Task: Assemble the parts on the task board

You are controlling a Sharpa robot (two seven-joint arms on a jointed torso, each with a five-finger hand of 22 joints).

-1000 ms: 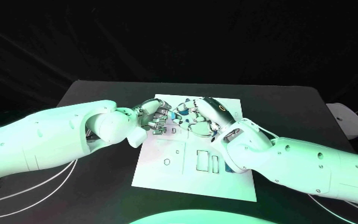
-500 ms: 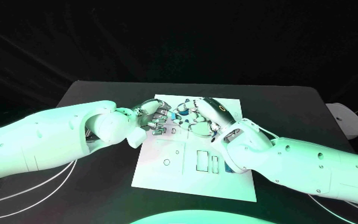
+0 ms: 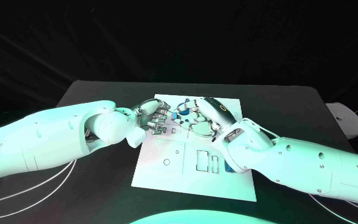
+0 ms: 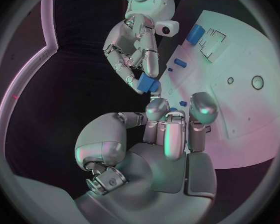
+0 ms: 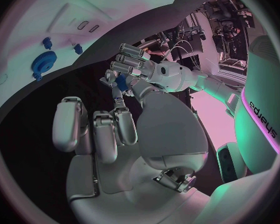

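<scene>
White and flat, the rectangular task board (image 3: 168, 169) lies mid-table on the black table (image 3: 97, 92), its far end hidden behind two silver hands that meet above it. The right hand (image 4: 135, 55) pinches a small blue block part (image 4: 147, 83) in its fingertips, just beside the left hand (image 3: 151, 116), whose fingers curl inward; whether they touch the block I cannot tell. One blue gear part (image 5: 43, 61), another blue block and several small blue pegs (image 5: 77, 48) stand on the board. No legible writing appears on the board.

Blue part (image 4: 147, 83) above white task board (image 4: 239, 84)
</scene>
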